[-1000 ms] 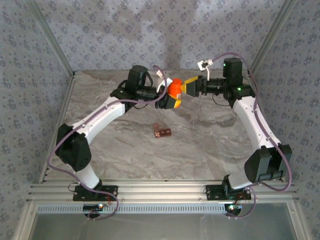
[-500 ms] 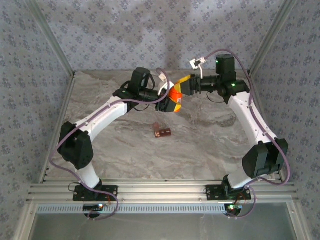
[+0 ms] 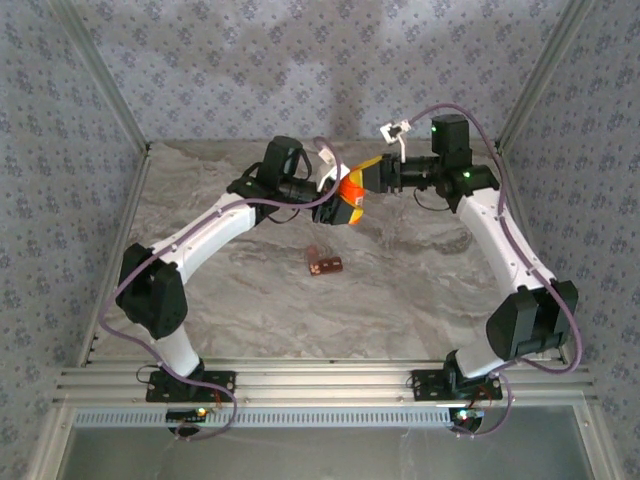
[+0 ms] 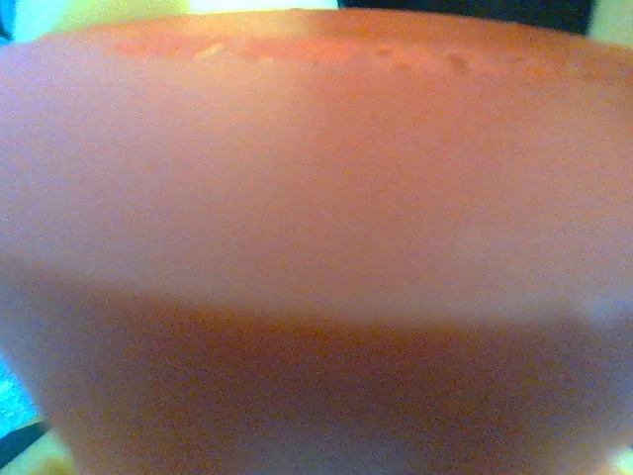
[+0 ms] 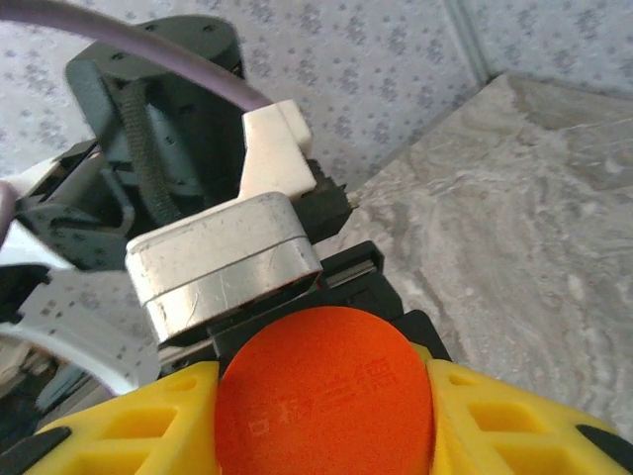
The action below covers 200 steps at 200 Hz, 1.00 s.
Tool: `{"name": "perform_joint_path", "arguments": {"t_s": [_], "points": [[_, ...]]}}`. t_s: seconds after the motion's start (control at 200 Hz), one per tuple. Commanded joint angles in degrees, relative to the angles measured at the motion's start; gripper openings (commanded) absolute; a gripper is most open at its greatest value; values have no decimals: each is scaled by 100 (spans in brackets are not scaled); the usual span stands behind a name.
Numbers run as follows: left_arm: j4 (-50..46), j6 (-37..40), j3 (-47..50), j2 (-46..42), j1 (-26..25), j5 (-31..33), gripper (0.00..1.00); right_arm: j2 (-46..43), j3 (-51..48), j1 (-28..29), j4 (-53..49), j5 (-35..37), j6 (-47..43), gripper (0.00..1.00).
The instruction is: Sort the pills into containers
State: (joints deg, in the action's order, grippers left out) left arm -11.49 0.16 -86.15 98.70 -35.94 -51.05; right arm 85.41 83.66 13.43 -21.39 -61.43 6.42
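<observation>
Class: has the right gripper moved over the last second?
Yes: the right gripper moved left, away from the right corner post, onto the bottle.

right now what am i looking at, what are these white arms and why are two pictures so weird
Two robot arms are mounted on the metal frame along the edge of a marbled table. The wide picture looks down from above; the other two come from cameras on the wrists. The left gripper holds an orange bottle in the air, a close orange blur to its wrist camera. The right gripper has its yellow fingers on either side of the bottle's end. A small reddish-brown strip of cells lies on the table.
</observation>
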Motion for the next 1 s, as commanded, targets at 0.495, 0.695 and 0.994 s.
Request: {"name": "perform_joint_path", "arguments": {"t_s": [0.495, 0.695, 0.994], "points": [[2204, -654, 960, -500, -239, 1913, 0, -481, -1427, 1144, 1368, 2937, 1444, 47], [2119, -606, 921, -457, -216, 1910, 0, -726, -1276, 660, 1331, 2304, 1252, 69], [1906, -481, 925, -587, -42, 1573, 0, -1270, -1262, -525, 945, 795, 810, 80]]}}
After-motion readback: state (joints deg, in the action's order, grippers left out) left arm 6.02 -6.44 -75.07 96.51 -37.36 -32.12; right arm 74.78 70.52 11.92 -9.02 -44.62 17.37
